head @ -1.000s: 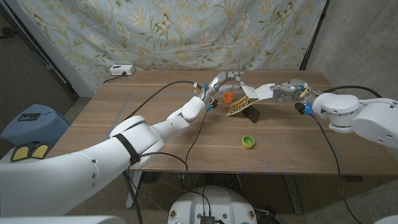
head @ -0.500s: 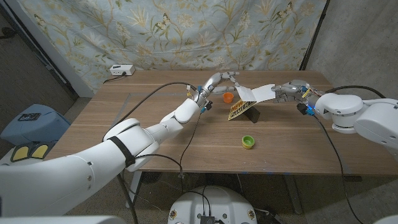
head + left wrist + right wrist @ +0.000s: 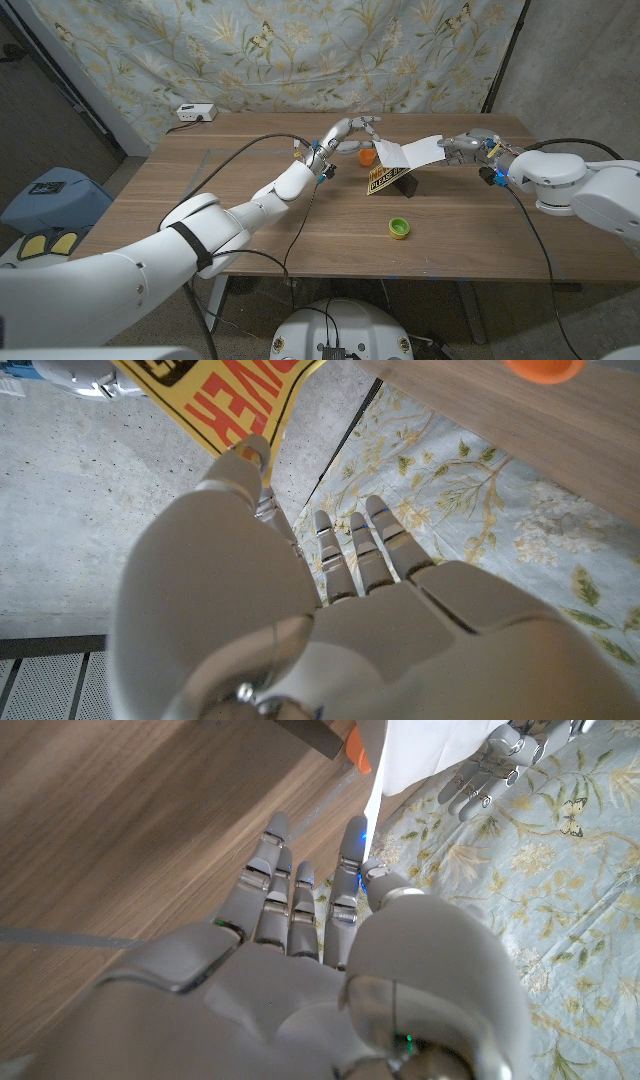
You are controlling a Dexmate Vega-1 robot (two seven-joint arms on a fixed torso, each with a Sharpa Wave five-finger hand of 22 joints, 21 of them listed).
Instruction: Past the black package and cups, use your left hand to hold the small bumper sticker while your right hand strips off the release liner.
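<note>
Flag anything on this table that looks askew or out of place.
Only the black package: it lies flat but turned at an angle. The white liner stretches in the air between left hand and right hand, as peeling would have it.

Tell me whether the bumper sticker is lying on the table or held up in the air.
Held up. The bumper sticker hangs from the left hand, above the table and the black package.

The bumper sticker [image 3: 222,392] is cut off at the left wrist frame edge; its lettering is only partly legible.
</note>
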